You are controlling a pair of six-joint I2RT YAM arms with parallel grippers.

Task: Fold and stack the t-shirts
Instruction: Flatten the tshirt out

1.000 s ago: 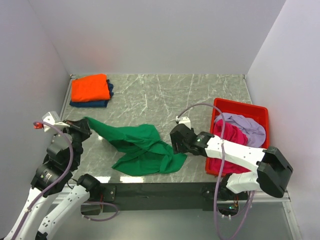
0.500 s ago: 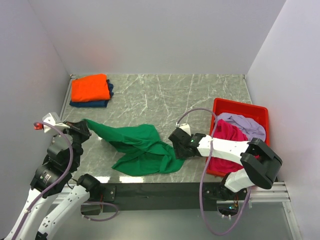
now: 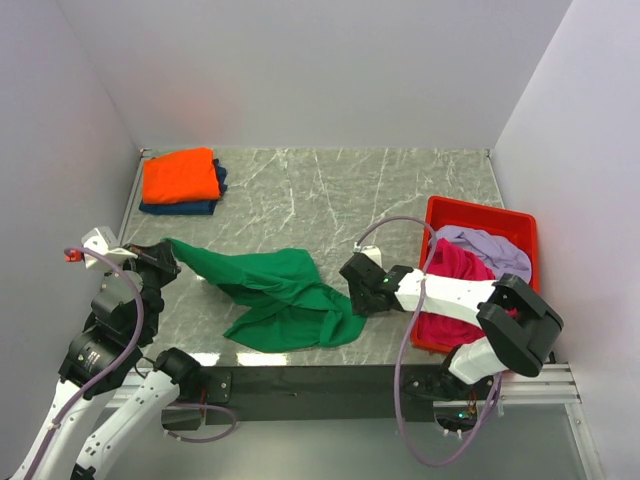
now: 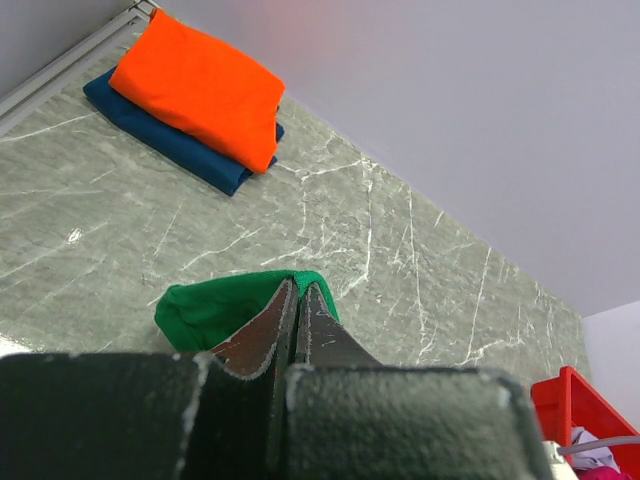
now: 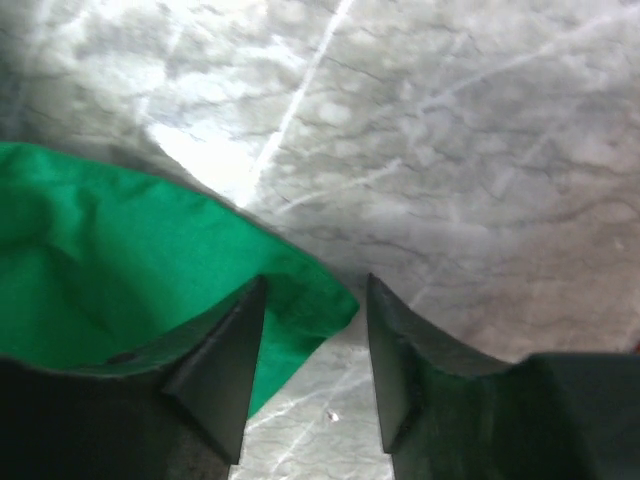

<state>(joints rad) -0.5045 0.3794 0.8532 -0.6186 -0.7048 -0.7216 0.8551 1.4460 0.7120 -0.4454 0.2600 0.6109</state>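
Now the green shirt (image 3: pixel 285 300) lies rumpled on the table (image 3: pixel 400 190), one end clenched in the left gripper (image 4: pixel 296 300), its far corner barely between the right gripper (image 5: pixel 315 290)'s parted jaws, so that thin edge may slip free.

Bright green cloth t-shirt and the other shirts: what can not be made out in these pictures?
- Top view: the folded navy blue t-shirt is mostly hidden under the folded orange t-shirt.
- Top view: the right arm crosses the magenta t-shirt in the red rectangular plastic bin.
- Left wrist view: the left gripper hides its grip on the bright green cloth t-shirt.
- Right wrist view: frame edges cut that shirt off.
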